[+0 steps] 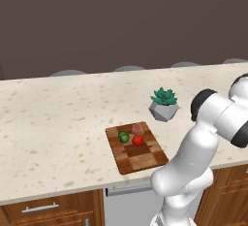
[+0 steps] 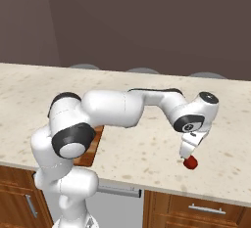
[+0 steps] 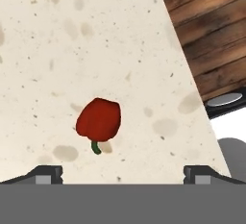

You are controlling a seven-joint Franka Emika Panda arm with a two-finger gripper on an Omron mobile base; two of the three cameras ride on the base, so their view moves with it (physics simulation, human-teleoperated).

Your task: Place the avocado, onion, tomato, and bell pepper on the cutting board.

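The claw (image 2: 188, 156) hangs low over the speckled counter (image 2: 147, 148), its jaws spread as wide as they go and holding nothing. In the hand view the two finger tips (image 3: 45, 174) stand far apart at the bottom, with the bell pepper (image 3: 99, 119) lying on the stone just ahead of them and between their lines, a little nearer the left tip, its green stem (image 3: 95, 147) pointing back toward the claw. In the right base view the bell pepper sits right under the claw's tip; whether they touch cannot be told.

Around the pepper the counter is bare stone on all sides. The counter's front edge (image 3: 185, 59) runs close by on the claw's right in the hand view, with the wooden plank floor showing below beyond it.

Well away from the claw, past the arm's elbow and shoulder, lies the cutting board (image 1: 140, 159). On its far half sit the avocado (image 1: 123, 137), the tomato (image 1: 138, 140) and the onion (image 1: 138, 128), close together; the near half of the board is free. Just beyond the board stands a teal plant in a grey pot (image 1: 163, 104).

No writing or labels can be read on anything.
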